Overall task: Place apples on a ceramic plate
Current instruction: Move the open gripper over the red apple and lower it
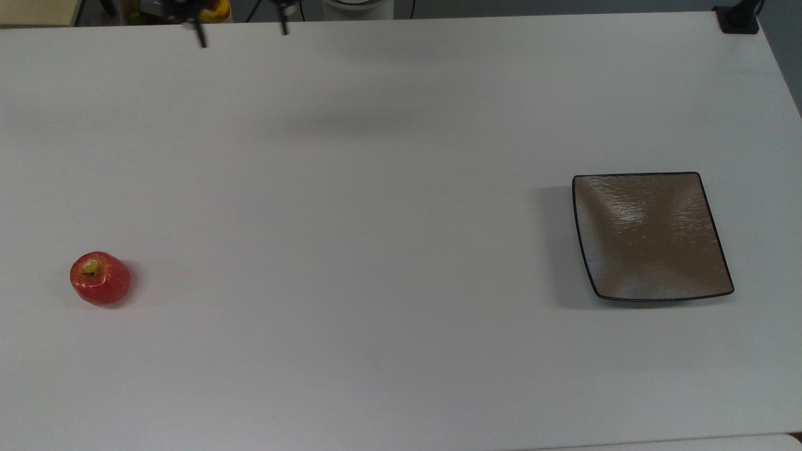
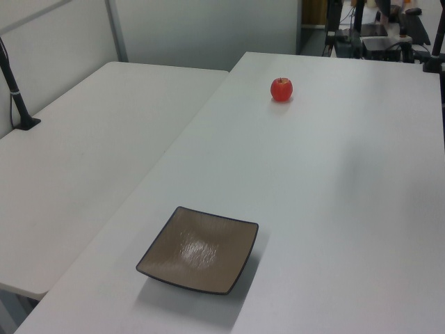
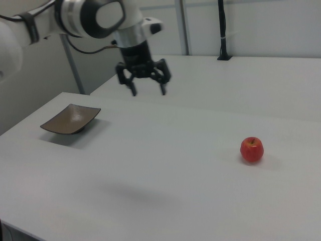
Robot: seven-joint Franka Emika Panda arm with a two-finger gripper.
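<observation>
Apple (image 1: 100,278): sits upright, stem dimple up, on the white table (image 1: 376,250), near the top view's left edge. Nothing touches it.

Plate (image 1: 651,235): square, brown-grey, dark-rimmed, flat on the same table toward the top view's right. It holds nothing. Apple and plate lie well apart.

Hand (image 3: 147,92): raised above the table in the right view, fingers pointing down and spread wide apart, gripping nothing. In the right view it hangs between plate and apple, nearer the plate.
</observation>
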